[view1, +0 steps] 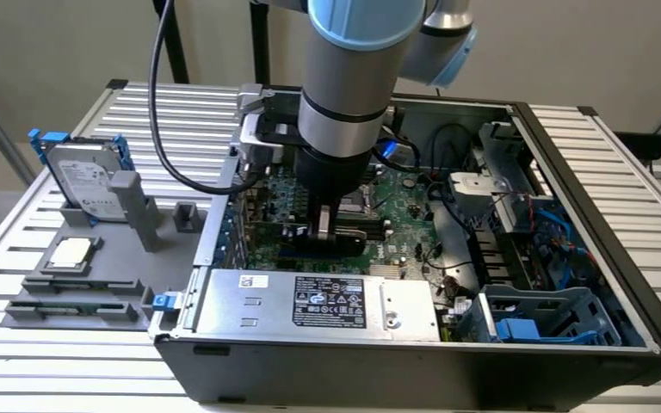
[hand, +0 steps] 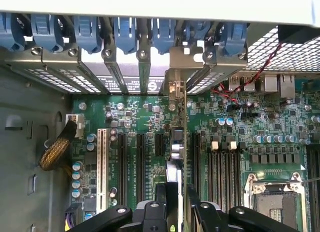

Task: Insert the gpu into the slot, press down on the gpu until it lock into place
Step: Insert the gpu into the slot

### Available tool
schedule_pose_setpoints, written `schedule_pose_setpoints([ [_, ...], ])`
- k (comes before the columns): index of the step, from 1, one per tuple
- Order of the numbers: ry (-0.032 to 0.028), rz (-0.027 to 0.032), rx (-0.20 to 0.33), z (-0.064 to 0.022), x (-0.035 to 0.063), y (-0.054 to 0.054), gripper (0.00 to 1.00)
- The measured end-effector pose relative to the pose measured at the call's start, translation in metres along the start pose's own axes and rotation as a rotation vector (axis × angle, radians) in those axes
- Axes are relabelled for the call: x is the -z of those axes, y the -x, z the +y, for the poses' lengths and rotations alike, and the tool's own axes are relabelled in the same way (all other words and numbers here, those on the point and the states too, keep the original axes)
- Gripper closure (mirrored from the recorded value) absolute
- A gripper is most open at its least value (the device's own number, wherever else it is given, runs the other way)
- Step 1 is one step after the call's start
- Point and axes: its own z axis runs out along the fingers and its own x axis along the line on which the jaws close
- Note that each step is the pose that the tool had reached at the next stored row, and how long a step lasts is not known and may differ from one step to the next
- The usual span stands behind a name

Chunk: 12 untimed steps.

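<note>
The gpu (hand: 178,142) stands on edge over the green motherboard (hand: 150,117), seen from above as a thin strip. Its metal end bracket (hand: 176,86) sits in the row of rear case openings under the blue latches. My gripper (hand: 176,214) straddles the card's near end, with a black finger (hand: 150,212) on each side, shut on it. In the exterior view the gripper (view1: 324,231) reaches straight down into the open computer case (view1: 606,284), low over the board. The slot is hidden beneath the card and gripper.
Black memory slots (hand: 222,164) and a CPU socket (hand: 275,199) lie beside the card, and a white slot (hand: 102,167) lies on the other side. A silver power supply (view1: 319,301) fills the case front. A hard drive (view1: 83,185) stands on a grey fixture at the exterior view's left.
</note>
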Motion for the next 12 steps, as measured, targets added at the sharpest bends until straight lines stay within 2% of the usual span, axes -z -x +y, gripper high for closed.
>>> schedule_pose_setpoints([
  [6,0.0015,0.0002,0.0,-0.0013,-0.0004,0.0007,0.74],
  [9,0.0072,0.0002,0.0,-0.0016,-0.0007,0.001,0.74],
  [12,0.0156,0.0007,-0.001,-0.0017,-0.001,0.0012,0.74],
])
